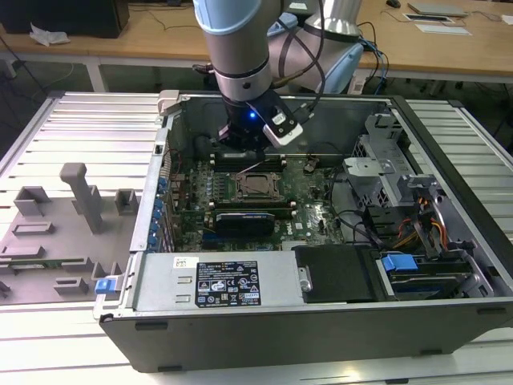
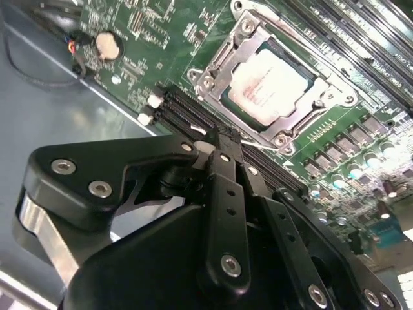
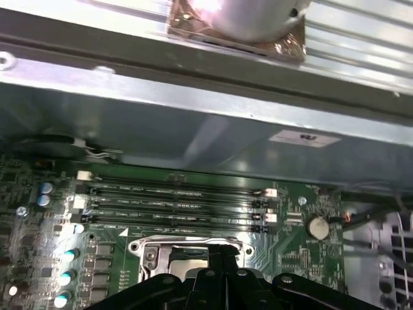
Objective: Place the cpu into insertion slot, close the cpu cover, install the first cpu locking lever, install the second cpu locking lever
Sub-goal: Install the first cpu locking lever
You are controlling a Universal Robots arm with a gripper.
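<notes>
The cpu point(image 2: 270, 86), a silver-topped square chip, lies in the insertion slot point(image 2: 293, 123) on the green motherboard. The silvery cpu cover point(image 2: 222, 59) lies flat around it, framing the chip. My gripper point(image 2: 221, 137) hangs just above the board at the socket's edge, black fingers pressed together with nothing visible between them. A thin metal lever rod point(image 2: 264, 146) runs along the socket side by the fingertips. In the exterior view the gripper point(image 1: 243, 152) hovers over the back side of the socket point(image 1: 256, 186). The first wrist view shows the gripper point(image 3: 220, 250) against the cover's edge point(image 3: 187, 245).
Long black memory slots point(image 3: 174, 203) lie between socket and case wall point(image 3: 193, 123). A black expansion card point(image 1: 244, 218) sits in front of the socket. A coin battery point(image 2: 108, 44), drive cage point(image 1: 393, 152) and power supply point(image 1: 216, 281) ring the board. A grey fixture tray point(image 1: 64, 233) lies outside.
</notes>
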